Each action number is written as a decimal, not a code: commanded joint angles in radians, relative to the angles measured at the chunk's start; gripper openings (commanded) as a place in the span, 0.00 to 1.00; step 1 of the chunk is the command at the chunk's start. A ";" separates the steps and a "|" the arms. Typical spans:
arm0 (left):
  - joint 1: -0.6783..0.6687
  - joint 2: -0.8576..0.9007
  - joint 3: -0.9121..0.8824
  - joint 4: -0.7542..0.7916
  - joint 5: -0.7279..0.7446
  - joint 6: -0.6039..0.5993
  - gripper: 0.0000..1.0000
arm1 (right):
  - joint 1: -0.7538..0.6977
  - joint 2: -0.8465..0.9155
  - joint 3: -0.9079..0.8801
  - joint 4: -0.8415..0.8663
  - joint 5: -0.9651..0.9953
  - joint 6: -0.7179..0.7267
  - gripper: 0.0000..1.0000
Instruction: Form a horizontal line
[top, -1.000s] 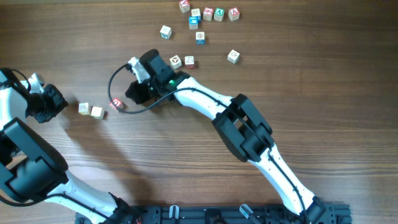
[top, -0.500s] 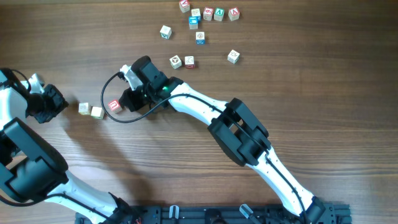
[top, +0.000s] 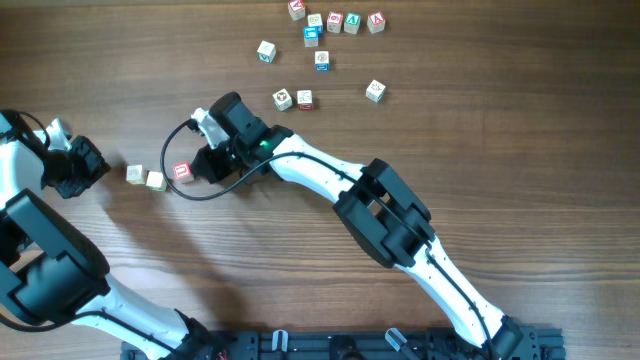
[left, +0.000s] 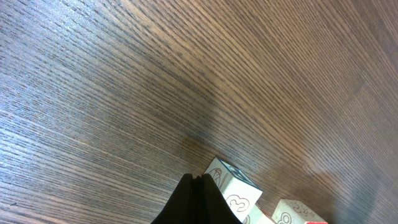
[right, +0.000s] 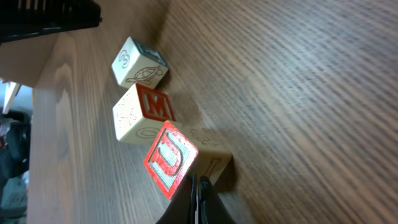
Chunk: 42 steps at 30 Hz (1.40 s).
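Two pale cubes (top: 134, 173) (top: 155, 180) sit side by side at the left of the table. A red-marked cube (top: 182, 172) lies just right of them, slightly skewed, so the horizontal line is rough. In the right wrist view the red U cube (right: 177, 157) meets the M cube (right: 144, 113) at a corner, with the "3" cube (right: 139, 60) beyond. My right gripper (top: 200, 163) (right: 198, 182) is shut, its tips against the red cube's right side. My left gripper (top: 92, 165) (left: 198, 180) is shut and empty, just left of the end cube (left: 233, 188).
Several loose letter cubes lie at the back: a pair (top: 283, 99) (top: 305, 99), singles (top: 265, 50) (top: 375, 91) (top: 322, 61), and a cluster at the top edge (top: 335, 22). A black cable (top: 185, 190) loops from the right wrist close to the row.
My right gripper has moved left and pushed the red-marked cube toward the two pale cubes, closing the gap. The left arm has not moved.
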 joint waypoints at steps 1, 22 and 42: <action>0.003 -0.021 0.016 -0.002 -0.009 0.001 0.04 | 0.008 -0.009 -0.005 -0.001 -0.034 -0.021 0.05; 0.003 -0.021 0.016 -0.005 -0.013 0.001 0.04 | -0.003 -0.009 -0.005 -0.057 -0.002 -0.021 0.05; 0.003 -0.021 -0.076 0.134 -0.013 -0.214 0.04 | 0.000 -0.009 -0.006 -0.084 -0.002 0.009 0.05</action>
